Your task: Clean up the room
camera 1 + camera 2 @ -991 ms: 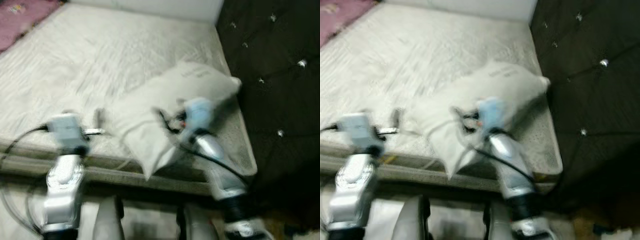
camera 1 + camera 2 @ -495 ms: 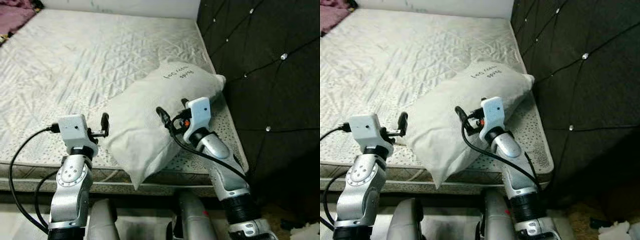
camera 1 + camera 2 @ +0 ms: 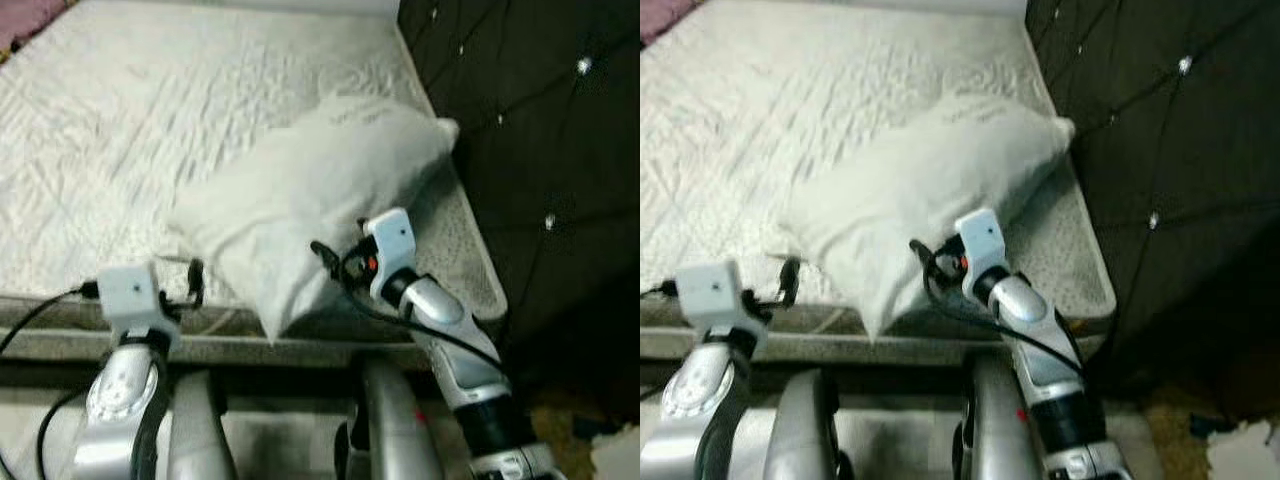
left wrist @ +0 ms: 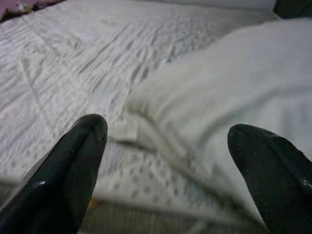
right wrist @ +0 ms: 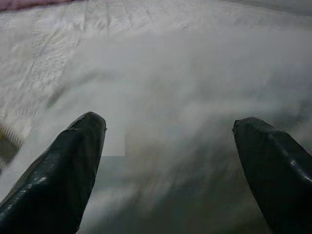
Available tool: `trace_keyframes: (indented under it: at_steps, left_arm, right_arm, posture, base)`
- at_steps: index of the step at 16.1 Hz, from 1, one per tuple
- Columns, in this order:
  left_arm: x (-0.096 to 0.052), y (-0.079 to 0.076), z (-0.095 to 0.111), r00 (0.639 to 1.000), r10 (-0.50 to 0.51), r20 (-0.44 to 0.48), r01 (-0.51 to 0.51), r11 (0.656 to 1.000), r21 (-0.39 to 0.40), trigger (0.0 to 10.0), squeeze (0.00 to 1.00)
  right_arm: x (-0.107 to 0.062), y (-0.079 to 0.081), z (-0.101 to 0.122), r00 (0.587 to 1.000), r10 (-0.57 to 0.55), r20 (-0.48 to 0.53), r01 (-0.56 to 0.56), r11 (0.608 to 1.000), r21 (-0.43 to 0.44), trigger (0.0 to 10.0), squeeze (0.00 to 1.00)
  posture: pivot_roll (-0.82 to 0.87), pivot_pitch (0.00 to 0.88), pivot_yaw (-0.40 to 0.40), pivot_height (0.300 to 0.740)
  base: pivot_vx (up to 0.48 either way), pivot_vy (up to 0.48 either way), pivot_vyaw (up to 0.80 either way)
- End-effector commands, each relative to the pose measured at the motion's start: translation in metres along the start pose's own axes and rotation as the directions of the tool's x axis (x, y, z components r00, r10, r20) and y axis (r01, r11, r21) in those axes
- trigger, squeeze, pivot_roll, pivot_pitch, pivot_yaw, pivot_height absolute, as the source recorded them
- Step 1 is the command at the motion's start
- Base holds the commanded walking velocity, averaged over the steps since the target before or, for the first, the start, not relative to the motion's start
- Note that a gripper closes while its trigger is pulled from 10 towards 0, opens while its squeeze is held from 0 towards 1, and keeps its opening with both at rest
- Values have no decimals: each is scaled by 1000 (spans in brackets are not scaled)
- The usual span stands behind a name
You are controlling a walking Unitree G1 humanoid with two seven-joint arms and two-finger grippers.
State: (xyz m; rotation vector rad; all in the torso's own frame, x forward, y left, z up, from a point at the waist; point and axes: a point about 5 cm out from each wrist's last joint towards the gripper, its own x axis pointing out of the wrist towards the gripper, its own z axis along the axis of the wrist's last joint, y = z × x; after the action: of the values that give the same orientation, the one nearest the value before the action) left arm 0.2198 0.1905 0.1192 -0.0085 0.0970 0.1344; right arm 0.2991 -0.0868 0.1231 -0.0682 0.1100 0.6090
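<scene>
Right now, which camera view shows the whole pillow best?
The left eye view: the whole pillow lies on the mattress there. The right eye view matches it. Both wrist views show close, blurred parts.

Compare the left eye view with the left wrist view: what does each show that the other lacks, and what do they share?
Left eye view alone: the dark tufted headboard, the right gripper against the pillow, and both silver arms. Left wrist view alone: a close look at the left gripper with its black fingers spread open, aimed at the pillow's near corner. Shared: the white pillow lying on the quilted mattress.
</scene>
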Motion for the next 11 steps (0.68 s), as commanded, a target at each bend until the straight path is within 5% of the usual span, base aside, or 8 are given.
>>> trace_keyframes:
  at_steps: [1,4,8,11]
  left_arm:
    - [-6,7,4,999,37,6,-38,999,22,10000,0]
    - [-21,16,-2,996,87,-30,-85,994,61,10000,0]
    - [-24,20,-3,994,100,-39,-97,993,73,10000,0]
    - [-30,25,-1,994,93,-62,-88,993,80,10000,0]
  right_arm:
    - [-3,0,1,999,26,-29,-26,1000,-4,10000,0]
    - [-3,4,0,986,142,-92,-144,989,-20,10000,0]
    - [0,9,4,965,228,-130,-232,973,-17,10000,0]
    - [-11,16,2,889,386,-247,-382,922,64,10000,0]
  posture:
    - [-25,118,-43,511]
    - [-7,121,-36,511]
    - [3,115,-31,511]
    - [11,105,-24,511]
  base:
    - [0,0,0]
    - [0,0,0]
    - [0,0,0]
    - [0,0,0]
